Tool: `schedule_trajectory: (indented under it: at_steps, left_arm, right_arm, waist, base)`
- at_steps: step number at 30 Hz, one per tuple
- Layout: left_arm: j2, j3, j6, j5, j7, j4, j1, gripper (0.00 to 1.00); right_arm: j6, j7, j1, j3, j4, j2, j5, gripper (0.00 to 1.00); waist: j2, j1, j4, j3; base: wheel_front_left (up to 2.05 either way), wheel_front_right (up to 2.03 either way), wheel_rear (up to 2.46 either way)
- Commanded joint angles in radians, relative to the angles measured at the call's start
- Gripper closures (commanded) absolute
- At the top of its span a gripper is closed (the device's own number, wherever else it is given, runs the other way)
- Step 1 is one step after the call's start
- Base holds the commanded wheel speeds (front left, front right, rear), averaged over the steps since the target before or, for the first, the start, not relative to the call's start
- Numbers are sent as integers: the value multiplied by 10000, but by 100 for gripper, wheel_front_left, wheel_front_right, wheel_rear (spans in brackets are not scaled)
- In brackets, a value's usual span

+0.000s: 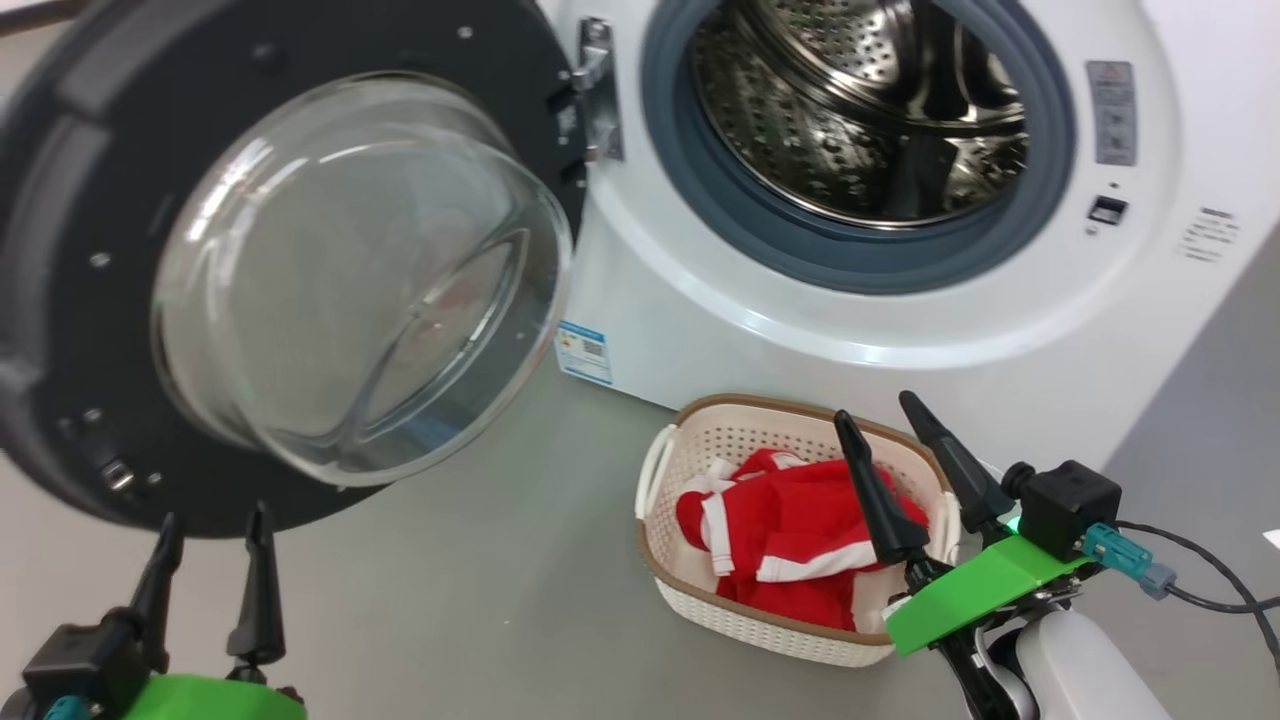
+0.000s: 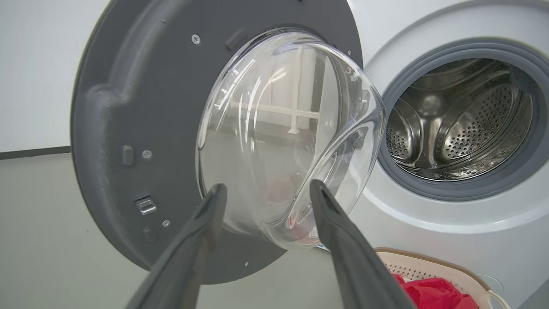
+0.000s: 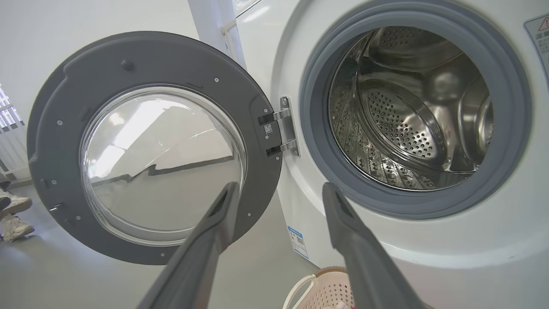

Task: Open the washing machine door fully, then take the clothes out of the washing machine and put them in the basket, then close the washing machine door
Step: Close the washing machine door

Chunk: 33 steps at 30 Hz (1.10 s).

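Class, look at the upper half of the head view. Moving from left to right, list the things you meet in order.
washing machine door → metal hinge → steel drum → grey label

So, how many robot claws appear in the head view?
2. The left dark long-fingered claw is at the lower left, below the round black washing machine door. The right claw is at the lower right, in front of the cream perforated plastic basket. Both stand open.
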Motion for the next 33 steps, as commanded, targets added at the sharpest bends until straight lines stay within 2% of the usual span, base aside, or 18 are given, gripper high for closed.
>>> schedule_trajectory:
  at_steps: [1,13,33]
  left_arm:
    - [302,477,126,50,-19,-302,-102,0]
    - [267,801,409,-58,-64,-572,100,0]
    - [257,906,464,-64,-104,-673,156,0]
  right_arm:
    - [16,-48,7,337,-218,76,104,0]
    - [16,-48,-395,662,-15,74,153,0]
    - [16,-48,-474,767,30,12,240,0]
  waist:
    - [0,0,330,-51]
    - [0,0,454,211]
    - [0,0,478,287]
  base:
    - [0,0,0]
    - [0,0,0]
    - [0,0,0]
